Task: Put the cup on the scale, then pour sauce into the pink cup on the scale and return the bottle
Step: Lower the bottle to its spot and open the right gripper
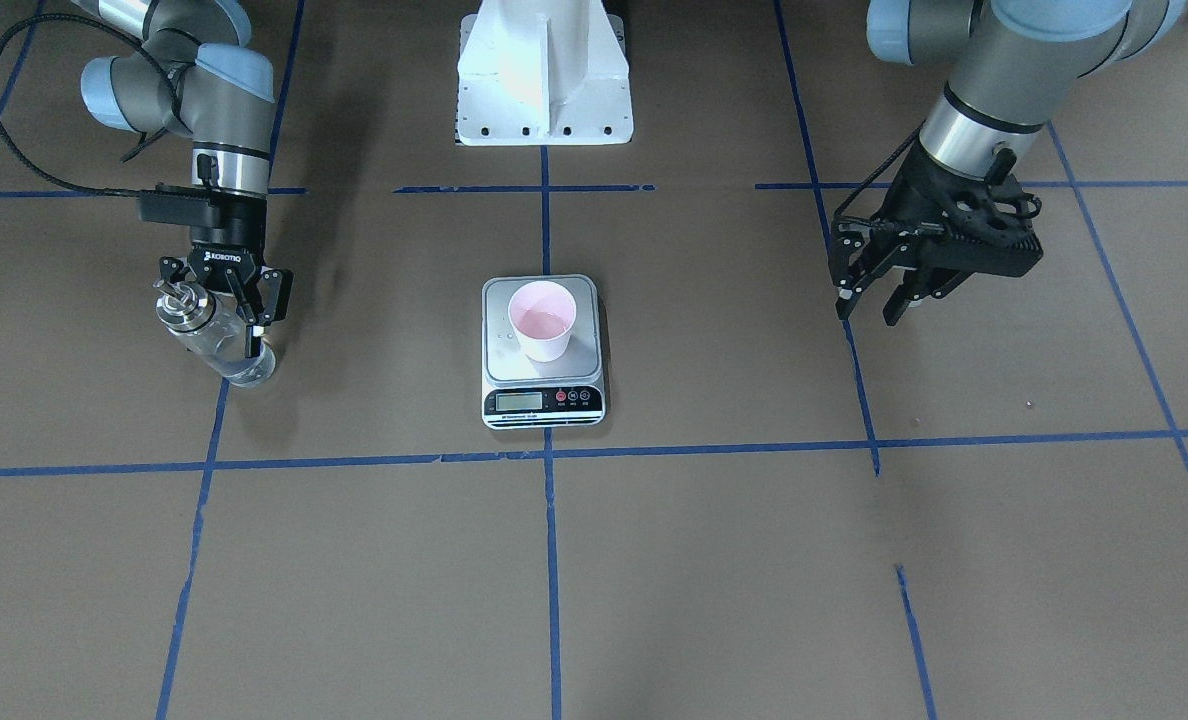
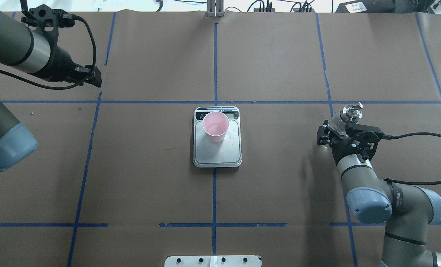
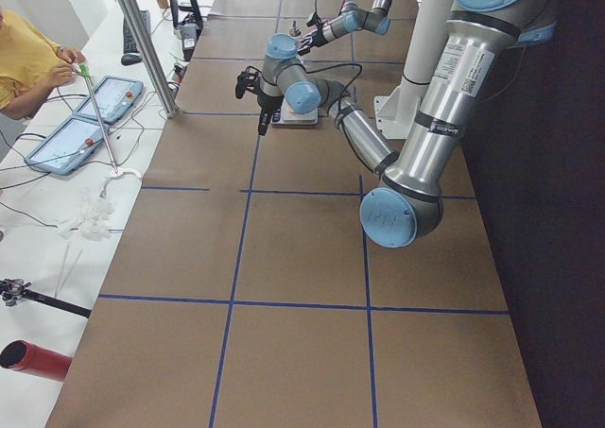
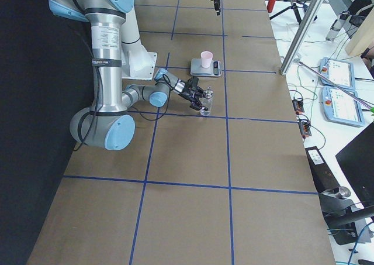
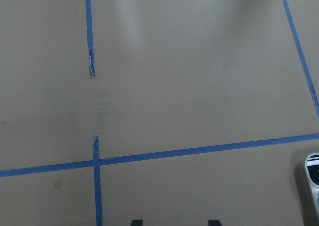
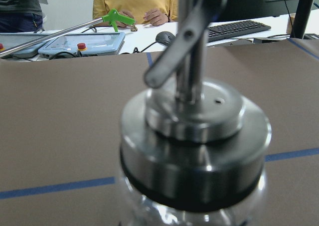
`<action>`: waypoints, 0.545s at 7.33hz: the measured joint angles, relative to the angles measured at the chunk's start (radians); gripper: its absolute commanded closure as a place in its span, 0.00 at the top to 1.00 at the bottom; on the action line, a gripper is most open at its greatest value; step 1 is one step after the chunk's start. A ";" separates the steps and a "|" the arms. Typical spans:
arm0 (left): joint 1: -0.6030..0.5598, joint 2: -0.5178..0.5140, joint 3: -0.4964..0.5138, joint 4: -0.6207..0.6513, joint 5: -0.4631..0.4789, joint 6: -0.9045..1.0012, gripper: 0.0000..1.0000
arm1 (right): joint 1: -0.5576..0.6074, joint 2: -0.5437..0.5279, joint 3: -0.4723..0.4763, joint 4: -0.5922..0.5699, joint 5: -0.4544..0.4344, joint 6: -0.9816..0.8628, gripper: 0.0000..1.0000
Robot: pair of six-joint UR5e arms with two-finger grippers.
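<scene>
The pale pink cup [image 1: 542, 320] stands upright on the steel platform of the scale [image 1: 544, 400] at the table's middle, and a little clear liquid shows in its bottom. From overhead the cup [image 2: 215, 126] sits toward the display end of the scale [image 2: 220, 155]. The clear glass bottle [image 1: 216, 345] stands on the table well off to the robot's right, with my right gripper [image 1: 216, 320] shut on its body. Its metal collar and spout [image 6: 194, 151] fill the right wrist view. My left gripper [image 1: 869, 305] hangs open and holds nothing, far from the scale.
The white robot base [image 1: 544, 75] stands behind the scale. Blue tape lines cross the brown table. A corner of the scale [image 5: 313, 186] shows in the left wrist view. People sit at a desk with a keyboard [image 6: 239, 29] beyond the table.
</scene>
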 measured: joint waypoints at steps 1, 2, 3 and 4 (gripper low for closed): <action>0.000 0.000 0.000 0.000 0.000 0.000 0.54 | 0.000 0.001 -0.003 0.000 0.001 0.000 0.60; 0.000 -0.001 0.000 0.001 0.000 0.000 0.54 | 0.000 0.002 -0.004 0.000 0.001 0.001 1.00; 0.000 -0.001 0.000 0.001 0.000 0.000 0.54 | 0.000 0.003 -0.005 0.000 0.001 0.001 1.00; 0.000 -0.001 0.000 0.001 0.000 -0.001 0.54 | 0.000 0.002 -0.005 0.000 0.001 0.001 1.00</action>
